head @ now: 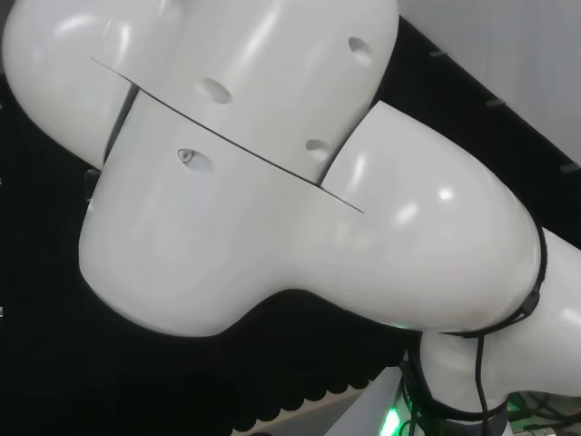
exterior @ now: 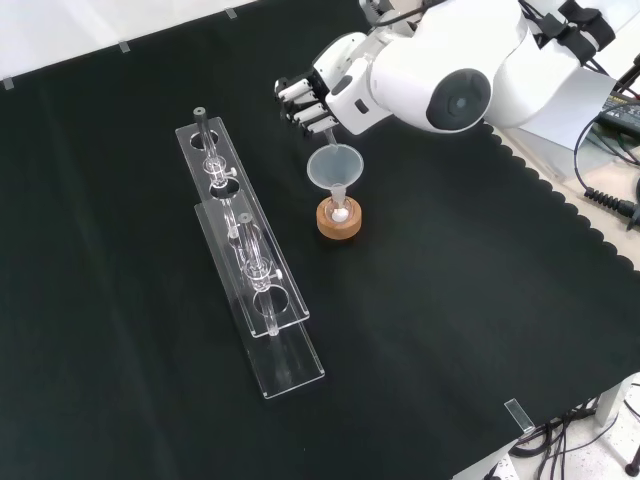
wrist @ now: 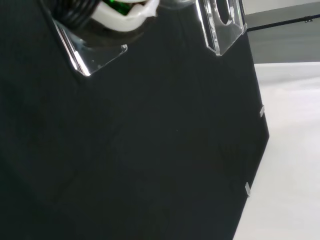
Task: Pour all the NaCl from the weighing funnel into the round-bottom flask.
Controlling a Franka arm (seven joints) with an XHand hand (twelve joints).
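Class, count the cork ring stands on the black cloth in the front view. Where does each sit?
1. The cork ring sits right of the clear rack, under the funnel, below the hand. None seems hidden.

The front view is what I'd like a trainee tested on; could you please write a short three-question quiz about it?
1. True or false: the funnel stands over the cork ring.
2. Where is the hand? A: above and just left of the funnel. B: at the clear racks.
3. What colour is the cloth?

Key: 1 true; 2 A; 3 black.
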